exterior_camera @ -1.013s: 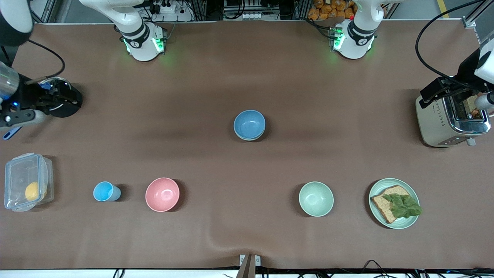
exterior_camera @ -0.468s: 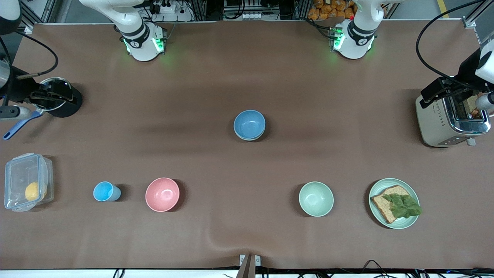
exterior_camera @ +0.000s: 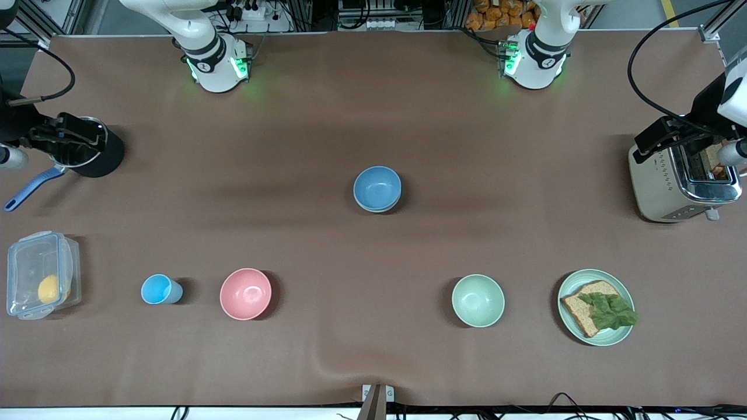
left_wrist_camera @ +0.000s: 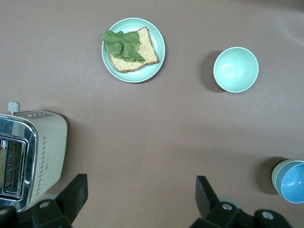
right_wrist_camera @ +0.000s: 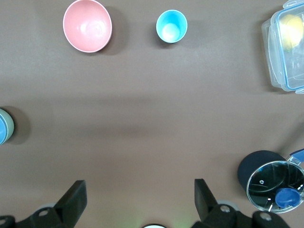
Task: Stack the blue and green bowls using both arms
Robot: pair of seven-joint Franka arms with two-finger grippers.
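Observation:
The blue bowl [exterior_camera: 377,186] sits nested inside the green bowl [exterior_camera: 367,207] at the middle of the table; only a thin rim of the green one shows below it. The stack also shows in the left wrist view [left_wrist_camera: 290,182], with the sage outer wall [left_wrist_camera: 275,175], and at the edge of the right wrist view [right_wrist_camera: 4,126]. My left gripper [left_wrist_camera: 141,199] is open and empty, high over the toaster end [exterior_camera: 656,139]. My right gripper [right_wrist_camera: 139,199] is open and empty, high over the black pot [exterior_camera: 73,131].
A mint bowl [exterior_camera: 478,300] and a mint plate [exterior_camera: 623,338] with bread and lettuce lie nearer the camera at the left arm's end. A pink bowl [exterior_camera: 245,293], sky-blue cup [exterior_camera: 157,289] and clear box [exterior_camera: 35,256] lie toward the right arm's end. Toaster [exterior_camera: 671,186]; black pot [exterior_camera: 108,157].
My right gripper has risen a little over the black pot. The left arm and the bowls have not moved.

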